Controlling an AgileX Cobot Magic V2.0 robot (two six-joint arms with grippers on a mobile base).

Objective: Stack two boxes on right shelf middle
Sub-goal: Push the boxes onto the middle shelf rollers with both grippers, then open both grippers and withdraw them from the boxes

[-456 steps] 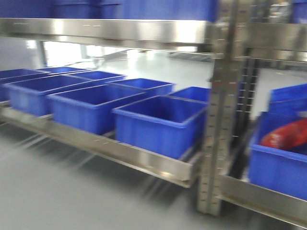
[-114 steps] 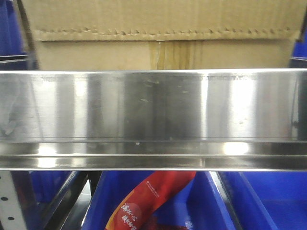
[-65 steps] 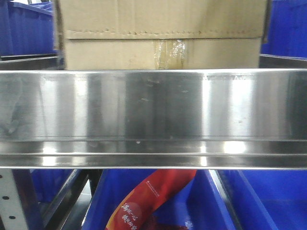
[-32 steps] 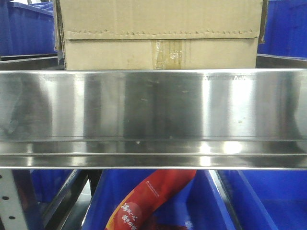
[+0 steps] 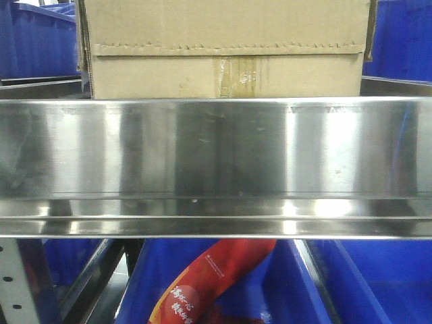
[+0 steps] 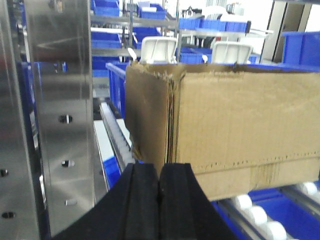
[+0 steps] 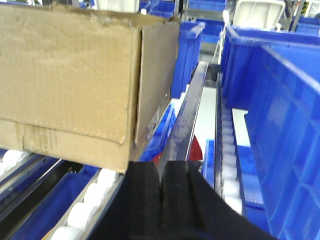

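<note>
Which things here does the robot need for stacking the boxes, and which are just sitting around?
Part of the job:
- cardboard box, resting on the white rollers
- steel shelf rail
- left fingers and right fingers, both pairs pressed shut, holding nothing

Just sitting around:
- blue bins
- red packet in the bin below

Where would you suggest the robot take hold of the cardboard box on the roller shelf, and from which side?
Probably by its two end walls, one gripper per side. The cardboard box is far wider than either closed gripper, the left gripper sits near its left corner, and the right gripper sits near its right corner. Its flat vertical ends suit a two-armed squeeze from the front.
</note>
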